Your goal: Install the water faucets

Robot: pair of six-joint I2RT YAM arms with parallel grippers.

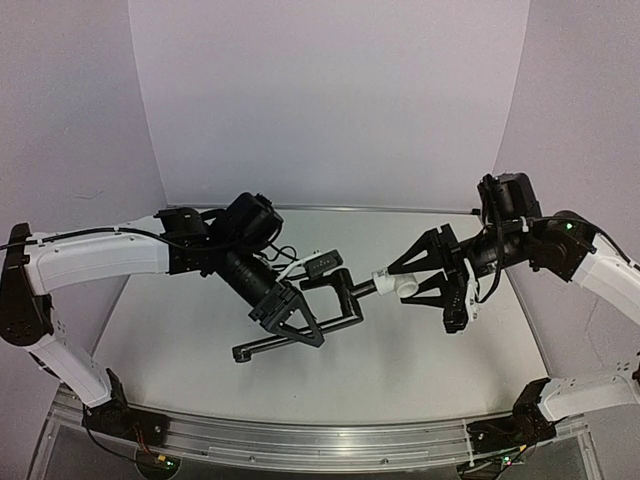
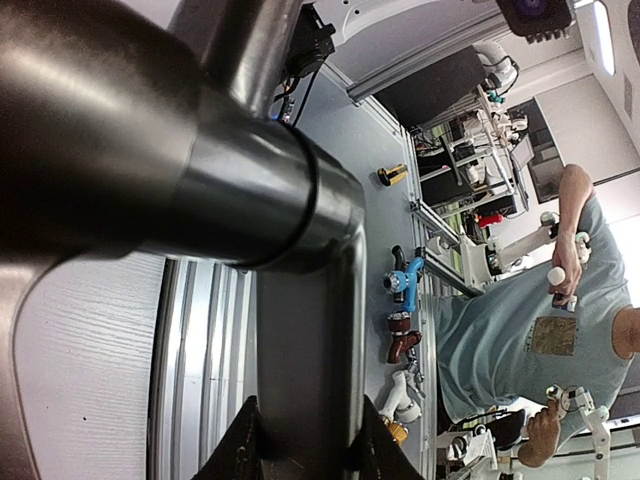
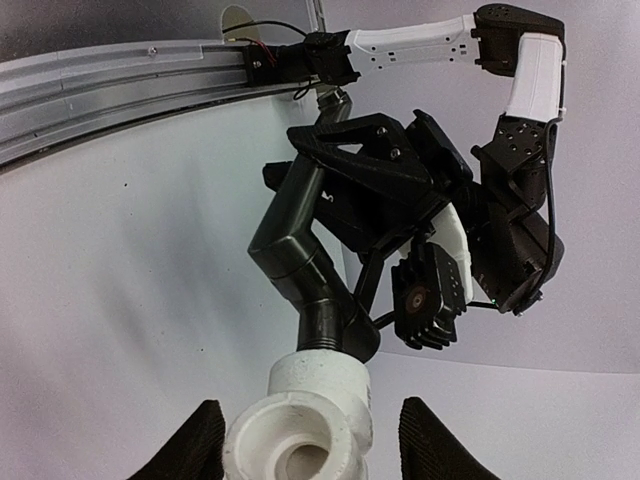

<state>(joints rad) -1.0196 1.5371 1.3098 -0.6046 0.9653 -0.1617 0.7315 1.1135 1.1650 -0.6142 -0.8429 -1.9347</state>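
Observation:
My left gripper (image 1: 305, 325) is shut on the black L-shaped faucet pipe (image 1: 262, 348) and holds it above the table. In the left wrist view the pipe (image 2: 300, 330) fills the gap between the jaws of the left gripper (image 2: 312, 452). The white stubby fitting (image 1: 395, 283) sits on the pipe's threaded end. My right gripper (image 1: 400, 284) is open, its fingers either side of the fitting. In the right wrist view the fitting (image 3: 310, 400) lies between the jaws of the right gripper (image 3: 310, 445), close to the left finger, with a gap to the right one. The pipe (image 3: 295, 240) rises beyond it.
The grey table (image 1: 420, 380) has an aluminium rail (image 1: 330, 440) along its near edge. In the left wrist view, spare blue (image 2: 405, 280), brown (image 2: 402, 340) and white (image 2: 400, 400) taps lie beyond the table edge, and a person in a light blue shirt (image 2: 520, 330) stands there.

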